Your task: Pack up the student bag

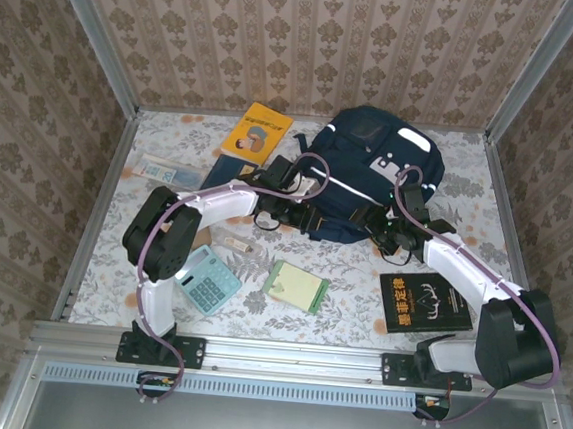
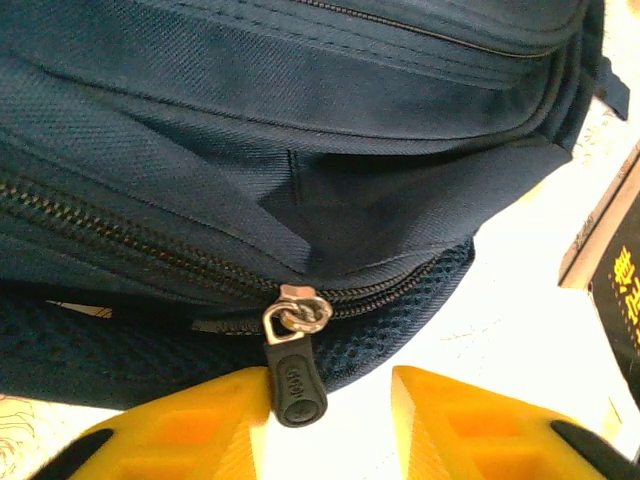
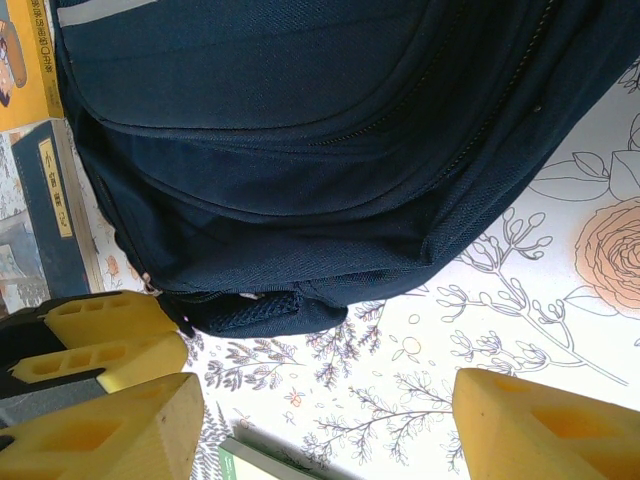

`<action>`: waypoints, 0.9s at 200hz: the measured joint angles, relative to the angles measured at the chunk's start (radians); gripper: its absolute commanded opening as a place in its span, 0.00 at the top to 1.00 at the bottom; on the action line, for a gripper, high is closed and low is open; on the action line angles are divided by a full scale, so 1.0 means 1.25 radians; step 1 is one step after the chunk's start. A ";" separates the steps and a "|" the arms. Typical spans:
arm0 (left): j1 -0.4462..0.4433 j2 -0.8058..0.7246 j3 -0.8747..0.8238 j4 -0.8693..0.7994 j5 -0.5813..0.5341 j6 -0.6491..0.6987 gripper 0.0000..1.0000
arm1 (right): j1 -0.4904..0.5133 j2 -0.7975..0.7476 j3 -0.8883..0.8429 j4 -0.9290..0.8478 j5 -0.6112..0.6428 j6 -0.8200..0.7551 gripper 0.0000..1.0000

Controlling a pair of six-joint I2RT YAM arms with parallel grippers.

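Surface: floral-print table (image 1: 357, 326), walled on three sides by damask wallpaper (image 1: 312, 36).
Student bag (image 1: 371, 167): navy backpack lying flat at the back of the table, right of centre, with a gripper at each lower corner.
Zipper pull (image 2: 295, 385): black tab hanging from a metal slider (image 2: 297, 315) on the bag's edge.
Left gripper (image 2: 330, 390): at the bag's lower left edge, yellow fingers parted; the tab rests against the inner side of one finger, unpinched.
Right gripper (image 3: 325, 400): at the lower right edge, fingers spread wide over bare tabletop, grasping nothing, just short of the fabric.
Near front: green notepad (image 1: 296, 285), teal calculator (image 1: 208, 279), black book (image 1: 425, 299).
Back left: yellow book (image 1: 258, 132), with a dark blue book (image 1: 232, 175) near it, partly under the left arm.
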 measured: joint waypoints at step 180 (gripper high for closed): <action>-0.067 -0.049 0.003 -0.090 -0.151 0.049 1.00 | 0.023 0.125 0.002 0.070 0.001 0.145 0.36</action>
